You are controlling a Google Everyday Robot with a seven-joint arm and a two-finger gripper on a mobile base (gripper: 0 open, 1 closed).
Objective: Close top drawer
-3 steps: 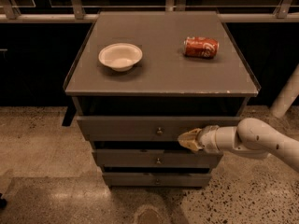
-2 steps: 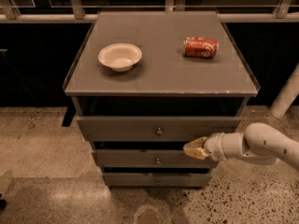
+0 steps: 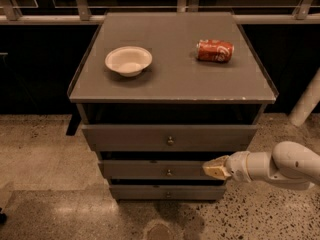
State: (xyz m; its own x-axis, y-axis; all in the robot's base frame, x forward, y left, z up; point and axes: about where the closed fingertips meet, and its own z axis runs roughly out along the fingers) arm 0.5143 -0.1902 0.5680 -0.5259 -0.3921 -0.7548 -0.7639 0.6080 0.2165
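Observation:
The top drawer is the widest grey drawer, just under the cabinet top, with a small round metal knob. Its front stands out a little from the cabinet, with a dark gap above it. My gripper comes in from the right on a white arm. Its tan tip is in front of the drawers' right part, and holds nothing.
A white bowl and a red soda can lying on its side rest on the cabinet top. The bottom drawer sits lowest. Speckled floor lies around; a railing and dark windows are behind.
My gripper has moved back and to the right, away from the top drawer's front. The top drawer looks the same.

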